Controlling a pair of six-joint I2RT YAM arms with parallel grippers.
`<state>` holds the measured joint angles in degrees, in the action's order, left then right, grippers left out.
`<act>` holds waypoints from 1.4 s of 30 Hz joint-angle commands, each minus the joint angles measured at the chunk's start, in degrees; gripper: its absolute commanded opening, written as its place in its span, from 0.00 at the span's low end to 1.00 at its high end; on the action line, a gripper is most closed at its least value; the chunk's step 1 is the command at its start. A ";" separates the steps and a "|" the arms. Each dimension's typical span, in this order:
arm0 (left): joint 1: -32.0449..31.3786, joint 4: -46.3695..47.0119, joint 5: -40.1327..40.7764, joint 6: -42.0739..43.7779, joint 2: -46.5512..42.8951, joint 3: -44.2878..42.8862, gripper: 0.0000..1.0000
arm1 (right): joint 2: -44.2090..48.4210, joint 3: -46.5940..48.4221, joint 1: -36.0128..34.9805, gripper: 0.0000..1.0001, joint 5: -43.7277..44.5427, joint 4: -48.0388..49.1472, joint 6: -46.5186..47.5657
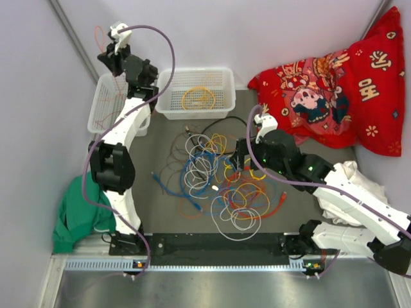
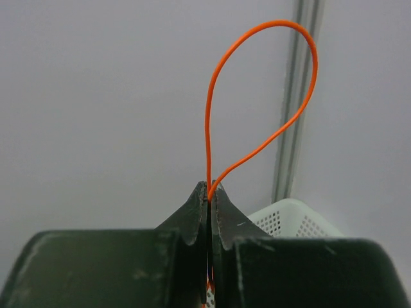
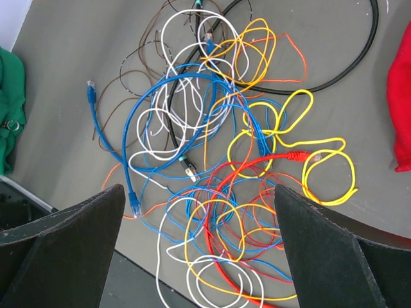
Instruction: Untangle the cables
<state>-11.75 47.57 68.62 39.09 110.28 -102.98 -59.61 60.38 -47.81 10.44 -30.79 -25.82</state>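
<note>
The cables [image 1: 218,183] lie in a tangled pile of blue, white, yellow, red, orange and black loops on the grey mat, seen close up in the right wrist view as cables [image 3: 218,147]. My right gripper [image 1: 240,156] hovers over the pile's far right part; in its own view the right gripper [image 3: 199,192] stands wide open with nothing between its fingers. My left gripper [image 1: 106,56] is raised high at the back left, by the wall. In its wrist view the left gripper [image 2: 210,187] is shut on a thin orange cable [image 2: 315,61] that loops up above the fingertips.
A white basket [image 1: 196,72] at the back holds a coiled yellow cable [image 1: 198,97]. A second white basket [image 1: 96,112] stands under the left gripper. A red printed cloth [image 1: 334,90] lies back right, a green cloth [image 1: 74,215] front left, a white cloth [image 1: 347,179] by the right arm.
</note>
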 commanded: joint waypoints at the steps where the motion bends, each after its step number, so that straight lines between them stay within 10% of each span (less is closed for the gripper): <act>1: 2.60 0.86 4.59 -1.65 -3.41 -3.81 0.00 | 1.52 -0.26 0.53 0.99 -0.24 2.48 -0.81; 16: 6.83 -2.05 9.16 -7.71 -5.08 7.26 0.00 | 0.90 -1.32 0.53 0.99 -1.73 3.63 -1.60; 30: -3.28 11.50 12.50 2.22 0.98 15.26 0.00 | 0.73 -2.63 0.53 0.99 -2.09 3.98 -2.04; 33: -4.95 0.80 12.24 -4.96 1.43 15.53 0.00 | 0.90 -2.90 0.53 0.99 -2.09 3.89 -2.04; 38: -0.94 -54.71 -3.10 -53.08 -1.47 7.72 0.00 | 1.08 -3.16 0.53 0.99 -1.82 3.89 -1.86; 42: 3.66 -64.62 -12.19 -68.08 0.19 3.40 0.00 | 1.17 -3.34 0.53 0.99 -1.39 3.89 -1.60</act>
<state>-13.61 5.67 67.11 -3.55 111.79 -94.13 -59.40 56.97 -47.79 8.73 -28.77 -27.27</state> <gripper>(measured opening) 0.018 0.987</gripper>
